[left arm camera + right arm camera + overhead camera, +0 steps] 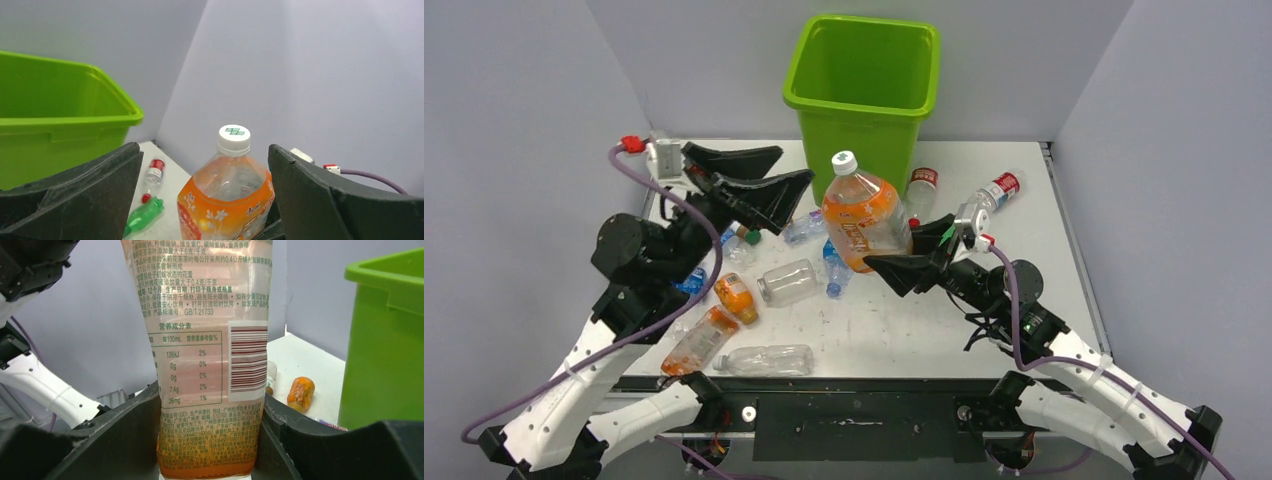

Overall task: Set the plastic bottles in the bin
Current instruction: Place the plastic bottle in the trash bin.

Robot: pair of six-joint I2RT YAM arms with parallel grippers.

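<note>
In front of the bin (856,140), off the table (894,335) | big orange bottle (861,215) held upright, long axis vertical | clamped low on its body by right gripper (911,250) | bin lies straight beyond it, away from the bases; rim clearance judged the crux | left gripper (792,166) spread wide, empty, just left | smaller bottles (787,282) lie on the table

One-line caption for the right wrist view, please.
Right gripper holds the large orange bottle, its nutrition label and barcode facing the camera; green bin at right.
</note>
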